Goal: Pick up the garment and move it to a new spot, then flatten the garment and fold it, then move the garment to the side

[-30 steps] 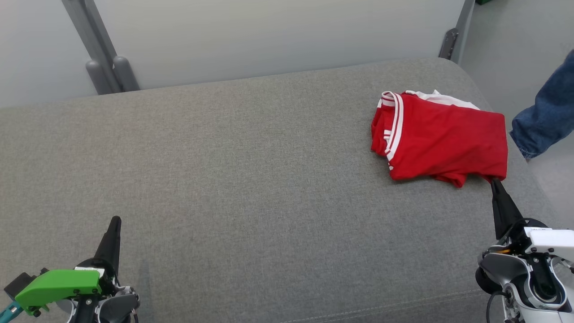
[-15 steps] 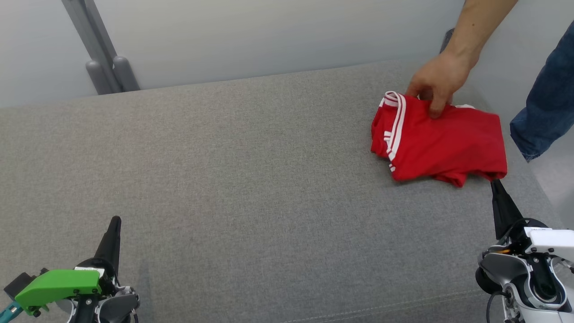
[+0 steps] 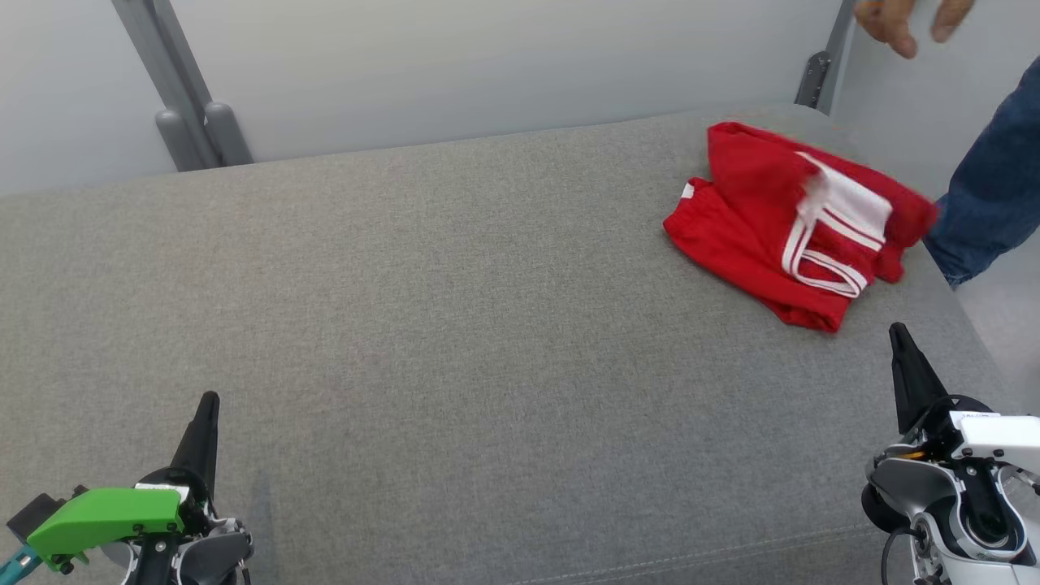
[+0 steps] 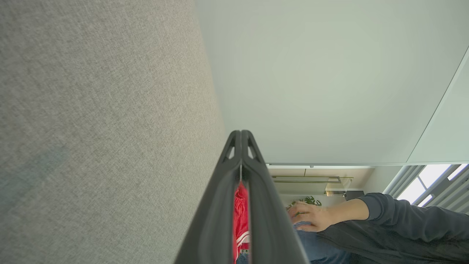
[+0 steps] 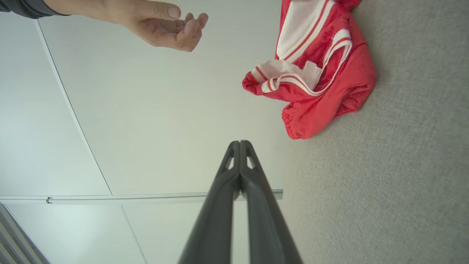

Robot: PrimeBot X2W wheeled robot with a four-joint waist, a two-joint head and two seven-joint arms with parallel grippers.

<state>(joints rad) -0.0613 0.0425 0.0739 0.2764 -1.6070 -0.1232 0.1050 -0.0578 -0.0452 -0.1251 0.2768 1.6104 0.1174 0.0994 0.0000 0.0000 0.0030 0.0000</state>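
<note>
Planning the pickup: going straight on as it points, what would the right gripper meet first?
Probably the near edge of the red garment, judging by the head view. The right wrist view shows the right gripper aimed just beside it, toward the pale wall, so it may skim past.

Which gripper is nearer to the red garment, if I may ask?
Right. The right gripper sits just short of the red garment, not touching; the left gripper is far across the cushion.

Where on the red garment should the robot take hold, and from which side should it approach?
Probably the garment is best pinched at its near corner, the right tool coming from the robot's side. That bunched corner points toward the tool and bulges above the cushion; the rest lies in loose layers.
</note>
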